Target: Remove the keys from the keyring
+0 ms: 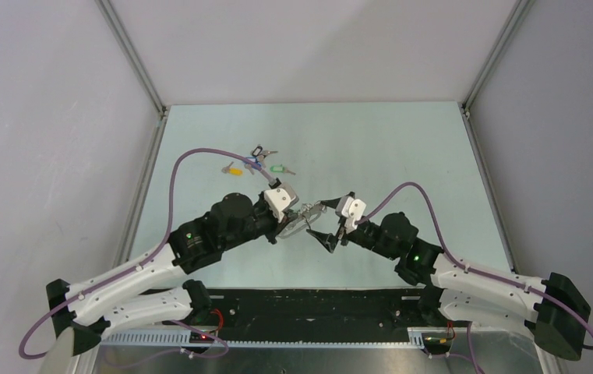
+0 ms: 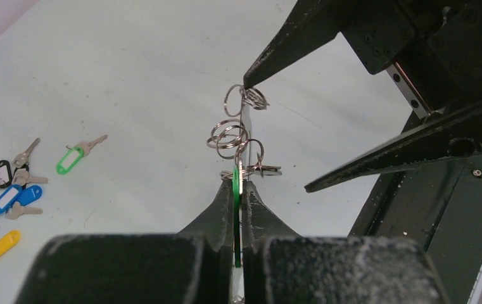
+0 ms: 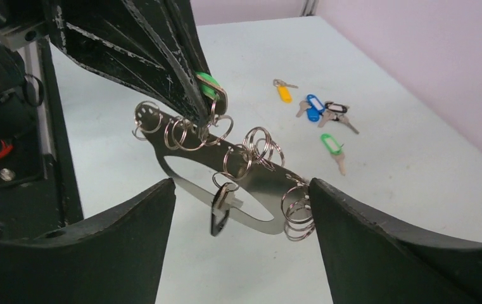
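The keyring [image 3: 270, 190], a flat grey oval strap loop hung with several small silvery split rings, hangs in the air between both arms. My left gripper [image 2: 239, 180] is shut on a green key tag [image 2: 235, 190] clipped to one end of it. One small key with a black head [image 3: 219, 218] dangles from a ring inside the loop. My right gripper [image 3: 241, 190] is open, one finger on each side of the loop's free end. Its right finger [image 3: 352, 221] touches a bunch of rings [image 3: 298, 212]. In the top view the keyring [image 1: 309, 210] sits mid-table above the surface.
Several loose keys with yellow, blue, black and green tags [image 1: 258, 162] lie on the pale table toward the far left; the same keys [image 2: 10, 183] show in the left wrist view. The black base rail [image 1: 316, 304] runs along the near edge.
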`<action>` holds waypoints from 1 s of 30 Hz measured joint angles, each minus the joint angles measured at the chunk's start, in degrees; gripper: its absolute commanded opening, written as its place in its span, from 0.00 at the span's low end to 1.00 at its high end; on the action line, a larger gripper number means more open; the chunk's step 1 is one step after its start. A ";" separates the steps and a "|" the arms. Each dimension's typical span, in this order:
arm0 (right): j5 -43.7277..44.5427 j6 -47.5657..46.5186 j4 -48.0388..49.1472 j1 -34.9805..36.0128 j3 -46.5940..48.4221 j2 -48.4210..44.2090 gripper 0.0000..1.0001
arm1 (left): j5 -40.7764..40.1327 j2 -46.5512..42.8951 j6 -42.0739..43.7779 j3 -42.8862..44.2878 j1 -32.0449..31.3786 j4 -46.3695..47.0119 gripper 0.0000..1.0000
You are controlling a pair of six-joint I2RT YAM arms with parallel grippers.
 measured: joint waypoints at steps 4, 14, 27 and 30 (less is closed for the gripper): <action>-2.05 -5.95 -2.03 0.00 2.01 0.42 0.66 | 0.98 0.00 0.04 -0.22 0.00 0.00 0.00; -8.28 -13.07 -9.22 -0.22 8.15 4.31 0.65 | 3.23 -0.79 0.44 -0.33 0.00 0.02 0.00; -8.61 -15.23 -15.45 -0.37 9.38 6.12 0.00 | 5.07 -4.39 0.42 -1.36 -0.04 1.57 0.00; -6.54 -15.32 -15.30 -0.24 9.40 5.97 0.00 | 4.81 -4.39 0.17 -1.40 -0.13 2.16 0.00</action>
